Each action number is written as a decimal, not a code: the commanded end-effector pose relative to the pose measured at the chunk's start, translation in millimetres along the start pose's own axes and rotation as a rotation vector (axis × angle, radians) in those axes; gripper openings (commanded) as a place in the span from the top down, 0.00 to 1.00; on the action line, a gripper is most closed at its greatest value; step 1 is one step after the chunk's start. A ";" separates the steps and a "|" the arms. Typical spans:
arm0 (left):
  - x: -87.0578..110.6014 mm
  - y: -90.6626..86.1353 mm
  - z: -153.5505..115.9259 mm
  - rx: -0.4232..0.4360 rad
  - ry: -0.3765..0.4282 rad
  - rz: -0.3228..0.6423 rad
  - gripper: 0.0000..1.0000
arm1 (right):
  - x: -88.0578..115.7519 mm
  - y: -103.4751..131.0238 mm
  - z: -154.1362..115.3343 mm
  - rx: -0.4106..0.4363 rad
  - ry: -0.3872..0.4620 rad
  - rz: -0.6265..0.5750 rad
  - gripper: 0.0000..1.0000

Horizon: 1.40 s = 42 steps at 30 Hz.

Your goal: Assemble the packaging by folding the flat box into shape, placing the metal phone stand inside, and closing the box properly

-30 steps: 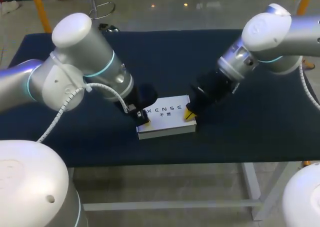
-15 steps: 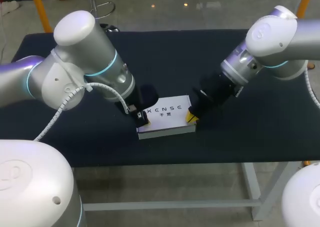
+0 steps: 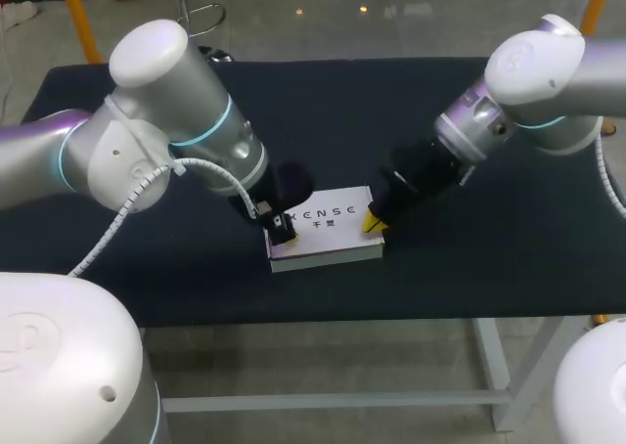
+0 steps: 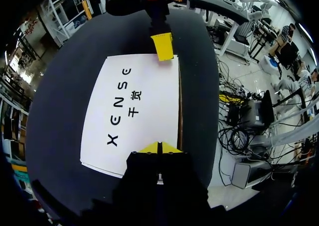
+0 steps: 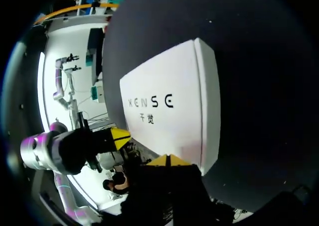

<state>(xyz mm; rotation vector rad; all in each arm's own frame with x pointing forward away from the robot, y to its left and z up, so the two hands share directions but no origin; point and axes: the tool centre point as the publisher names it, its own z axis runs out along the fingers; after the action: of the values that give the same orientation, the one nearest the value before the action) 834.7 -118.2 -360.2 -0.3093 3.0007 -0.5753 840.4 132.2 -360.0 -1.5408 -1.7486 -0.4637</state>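
– Left gripper state, anyone?
– Tips squeezed together, resting at the white box edge; box lies flat on the table just ahead of it. Right gripper same deal, tips together at the opposite end, box between both.

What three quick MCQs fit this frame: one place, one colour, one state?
1. Where is the box?
A) on the table, between the left gripper and the right gripper
B) held in the air
C) on the floor

2. Its top is:
A) brown
B) white
C) red

3. The box is:
A) flat, unfolded
B) open, flaps up
C) folded, top closed

Answers:
1 A, it lies on the table with a gripper at each end.
2 B, the top is white with dark lettering.
3 C, side walls and a flat, closed top show.
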 end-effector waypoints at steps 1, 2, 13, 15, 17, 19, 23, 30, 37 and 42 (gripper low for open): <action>11.9 -9.9 -21.5 -0.027 -0.027 -0.019 0.45 | 13.2 -16.0 -21.8 -0.082 -0.002 -0.048 0.91; 13.6 -12.6 -24.0 -0.036 -0.028 -0.035 0.11 | 15.9 -16.1 -26.2 -0.100 -0.001 -0.067 0.86; 40.6 -33.3 -43.5 -0.102 -0.007 -0.226 0.00 | 23.8 -7.7 -82.0 -0.284 -0.005 -0.276 0.00; 47.4 -35.0 -46.1 -0.107 0.002 -0.267 0.00 | 20.0 -6.4 -92.1 -0.333 -0.016 -0.311 0.00; 55.9 -36.2 -47.6 -0.116 0.011 -0.324 0.00 | 14.4 -5.2 -103.4 -0.370 -0.017 -0.356 0.00; 63.9 -38.0 -48.5 -0.124 0.019 -0.375 0.00 | 7.9 -4.4 -114.9 -0.420 -0.023 -0.405 0.00; 78.4 -42.8 -50.3 -0.117 0.044 -0.493 0.00 | -2.9 -5.7 -138.1 -0.509 -0.047 -0.498 0.00; 85.0 -45.8 -49.9 -0.169 -0.010 -0.600 0.00 | -5.6 -2.4 -150.2 -0.538 -0.088 -0.511 0.00; 85.0 -45.8 -49.9 -0.169 -0.010 -0.600 0.00 | -5.6 -2.4 -150.2 -0.538 -0.088 -0.511 0.00; 85.0 -45.8 -49.9 -0.169 -0.010 -0.600 0.00 | -14.8 -1.7 -146.4 -0.538 -0.055 -0.540 0.00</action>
<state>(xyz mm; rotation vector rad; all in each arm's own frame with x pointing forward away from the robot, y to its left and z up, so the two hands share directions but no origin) 755.0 -158.4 -300.0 -1.2374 2.9284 -0.3513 883.7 24.8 -265.5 -1.4501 -2.2160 -1.2028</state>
